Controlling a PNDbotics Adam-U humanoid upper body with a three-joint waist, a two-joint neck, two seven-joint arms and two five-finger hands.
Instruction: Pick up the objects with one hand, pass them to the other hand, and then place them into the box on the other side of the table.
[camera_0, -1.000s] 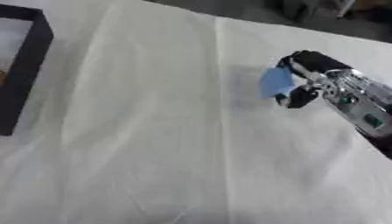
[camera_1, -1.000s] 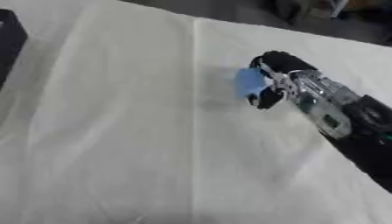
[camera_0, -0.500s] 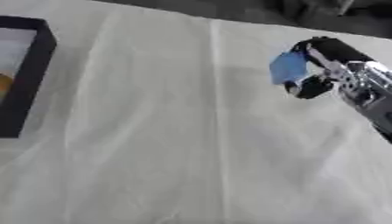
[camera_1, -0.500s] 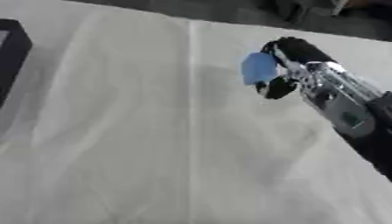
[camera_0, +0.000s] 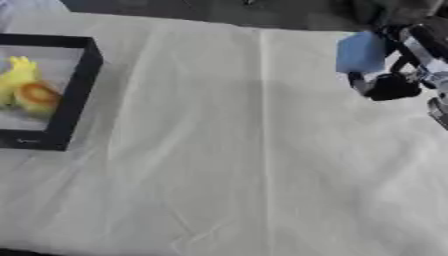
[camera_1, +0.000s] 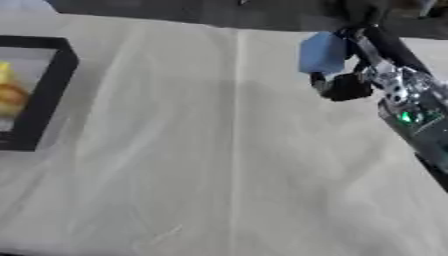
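- The robot's right hand (camera_1: 363, 75) holds a blue block (camera_1: 322, 53) clear of the white tablecloth (camera_0: 262, 165), fingers and thumb curled round it — the block rides at the hand's left side, up near the table's far edge.
- By the look of it, the pick-up is done and the hand-over is the step in hand; no left hand shows in either view.
- The next move, on that reading, calls for carrying the block toward the table's middle and presenting it with a free face out, so that the other hand can close on it before the right one lets go.
- The black box (camera_0: 77, 95) sits at the table's left side, well apart from the block — it already holds a yellow object (camera_0: 17, 75) and a rounder orange-and-yellow piece (camera_0: 37, 96), touching each other.
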